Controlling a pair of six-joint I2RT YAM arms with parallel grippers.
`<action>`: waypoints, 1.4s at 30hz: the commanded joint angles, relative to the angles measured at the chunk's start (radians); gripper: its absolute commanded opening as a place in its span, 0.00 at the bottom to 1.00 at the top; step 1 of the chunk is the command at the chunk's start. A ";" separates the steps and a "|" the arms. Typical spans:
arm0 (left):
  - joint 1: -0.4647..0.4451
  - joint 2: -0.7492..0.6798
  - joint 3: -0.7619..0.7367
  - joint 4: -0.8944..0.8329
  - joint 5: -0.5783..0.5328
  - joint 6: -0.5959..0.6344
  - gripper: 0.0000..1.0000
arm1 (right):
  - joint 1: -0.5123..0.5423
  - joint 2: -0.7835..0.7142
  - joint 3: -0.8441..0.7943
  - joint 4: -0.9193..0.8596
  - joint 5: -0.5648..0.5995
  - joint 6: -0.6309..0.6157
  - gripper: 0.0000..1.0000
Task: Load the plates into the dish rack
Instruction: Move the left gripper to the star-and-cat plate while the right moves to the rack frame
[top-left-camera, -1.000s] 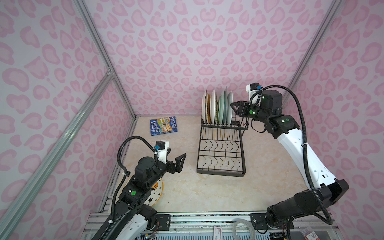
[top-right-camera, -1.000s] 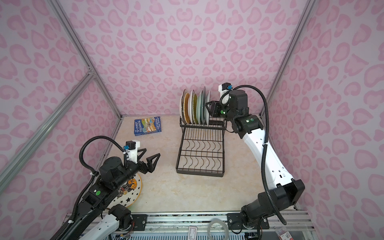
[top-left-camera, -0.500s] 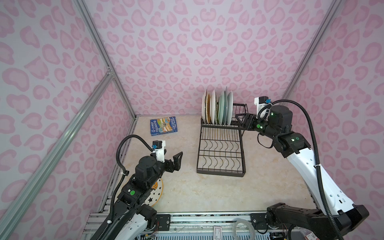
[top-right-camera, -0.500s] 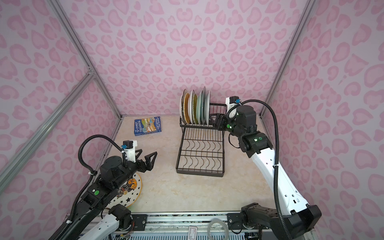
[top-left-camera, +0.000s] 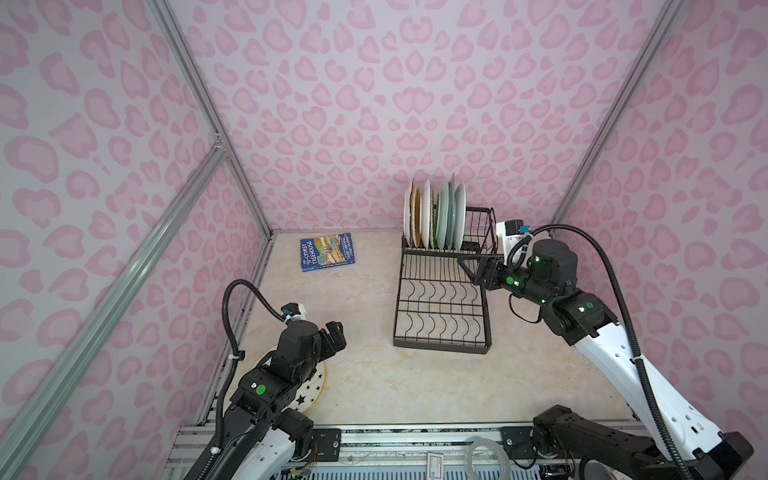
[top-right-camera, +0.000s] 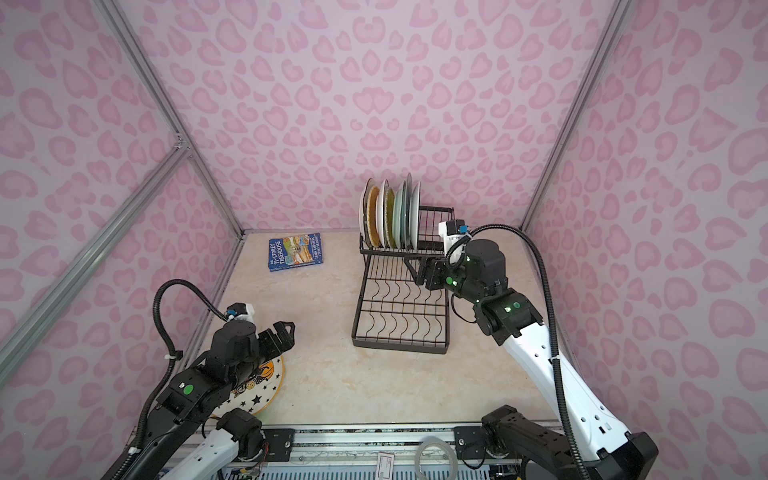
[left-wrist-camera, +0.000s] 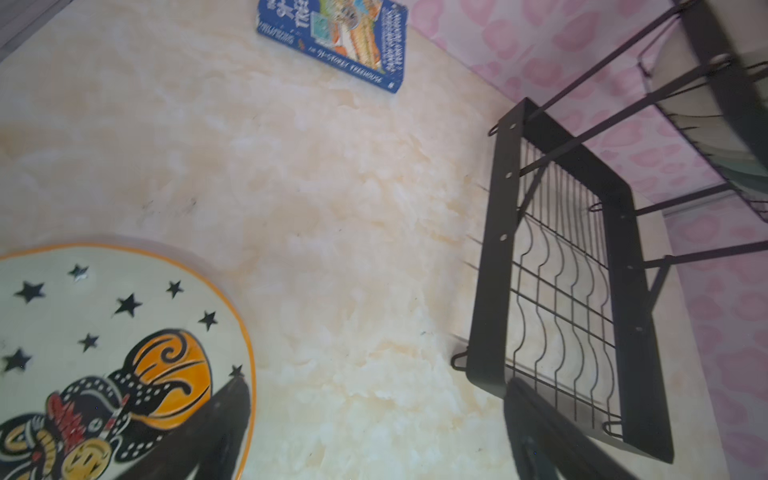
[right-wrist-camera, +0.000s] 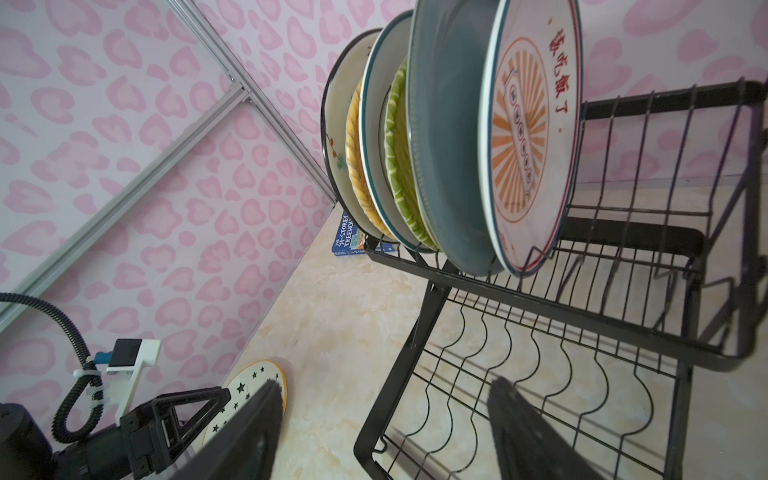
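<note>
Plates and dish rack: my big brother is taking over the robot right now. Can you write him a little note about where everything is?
Left gripper: open, empty, hovering over the star plate.
Right gripper: open, empty, at the right side of the dish rack.
Done: at least six plates stand upright in the upper basket.
Left: the star plate lies flat on the table by the left arm and needs to go in the rack.
The blue book is not part of the job.
</note>
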 joint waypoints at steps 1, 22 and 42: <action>0.038 -0.001 -0.025 -0.097 -0.008 -0.125 0.97 | 0.032 -0.009 -0.036 0.036 0.017 -0.008 0.78; 0.440 0.054 -0.247 0.024 0.102 -0.245 0.97 | 0.230 -0.029 -0.227 0.096 0.051 0.005 0.82; 0.502 0.221 -0.340 0.283 0.261 -0.166 0.97 | 0.350 -0.009 -0.272 0.117 0.097 0.002 0.84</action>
